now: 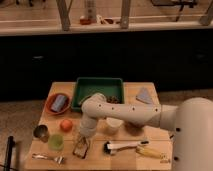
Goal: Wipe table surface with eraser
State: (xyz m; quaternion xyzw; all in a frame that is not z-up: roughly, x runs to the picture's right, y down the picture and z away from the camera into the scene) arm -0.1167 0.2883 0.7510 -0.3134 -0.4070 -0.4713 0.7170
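Reaching down at lower left-centre with the gripper (84,136), directly over the eraser (81,149) lying just frame-below on the table surface (97,159), long axis seemingly up-down, grip state impossible to tell.

On my screen a green tray (100,80) sits at 12 o'clock of the counter (131,92), with some dark things inside that I cannot identify. At 10 o'clock stands an orange bowl (48,105) holding a grey-blue object (59,103). At 2 o'clock lies a grey-blue triangular piece (144,95). An orange ball (66,125) is at 9 o'clock. A metal cup (41,132) and a green cup (56,142) stand near 8 o'clock, the green one just beside the hand (82,142), which is low at 7 o'clock. At 5 o'clock I see a brush (122,146) and a yellow item (150,151).
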